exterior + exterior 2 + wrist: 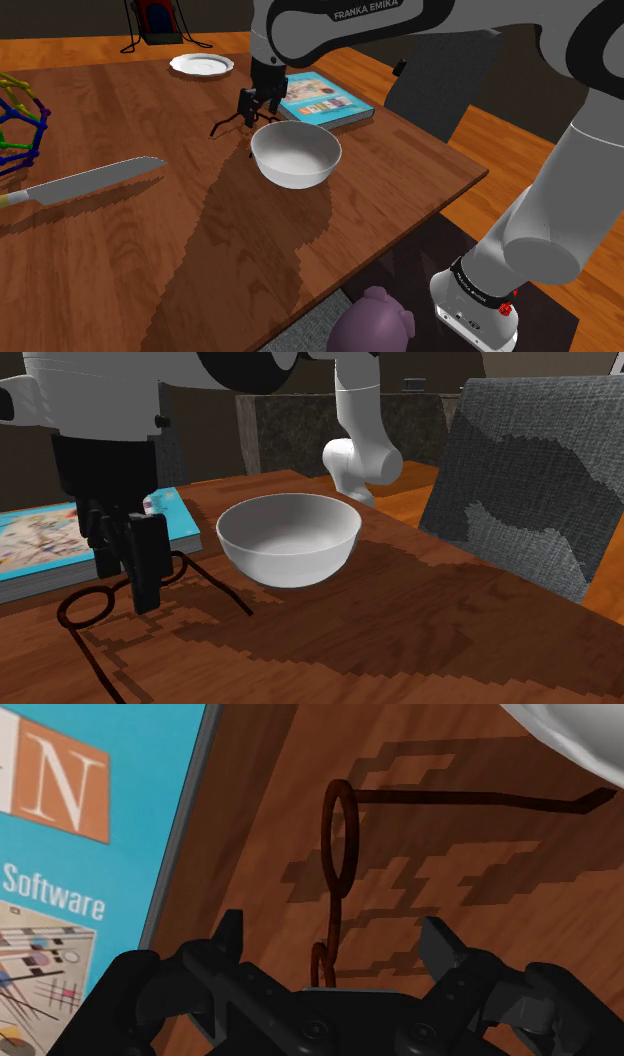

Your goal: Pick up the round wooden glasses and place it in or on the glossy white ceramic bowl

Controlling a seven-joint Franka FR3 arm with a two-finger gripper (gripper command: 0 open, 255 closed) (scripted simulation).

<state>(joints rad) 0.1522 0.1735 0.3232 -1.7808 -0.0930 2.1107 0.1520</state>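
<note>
Your wooden table [200, 250] takes up most of the shoulder view. The white arm [560, 190] rises from the lower right and arches across the top of the frame. Its hand points straight down at the upper middle of the tabletop. The blue-covered book [325, 100] lies flat just right of the hand in that view. The white bowl [295, 155] sits upright below the book, close to its near corner.

Your gripper [256, 108] hangs low over the table between the book and the bowl. Its fingers [232, 939] stand wide apart and clasp nothing.

The round glasses [460, 799], a thin dark-brown frame, lie on the table right under the hand. Their bridge sits in the gap between the fingers, with no contact on either side. One temple reaches toward the bowl.
</note>
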